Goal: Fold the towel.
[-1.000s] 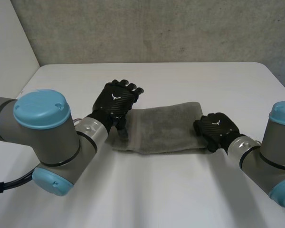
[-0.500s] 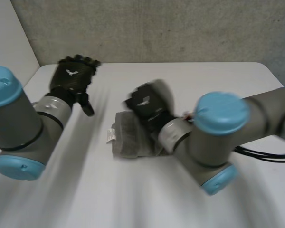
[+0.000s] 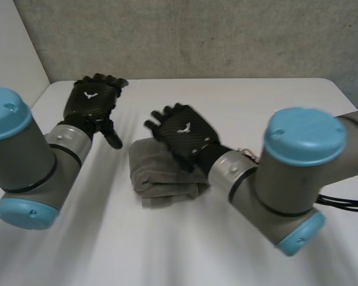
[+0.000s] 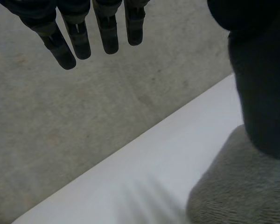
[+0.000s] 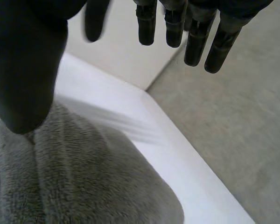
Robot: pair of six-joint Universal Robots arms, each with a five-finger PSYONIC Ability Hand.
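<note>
Swung across, my right hand [image 3: 182, 132] is hovering spread-fingered, the doubled towel [image 3: 158, 179] lying under its palm, my left hand [image 3: 90, 101] idling empty, straight-fingered.

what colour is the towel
Plain grey, no pattern. The towel shows best in the head view.

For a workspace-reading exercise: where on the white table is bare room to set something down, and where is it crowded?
Bare: the white table's far strip behind the folded grey terry towel, and its near strip between the arms. Crowded: the middle, black right hand over the towel, black left hand beside it.
</note>
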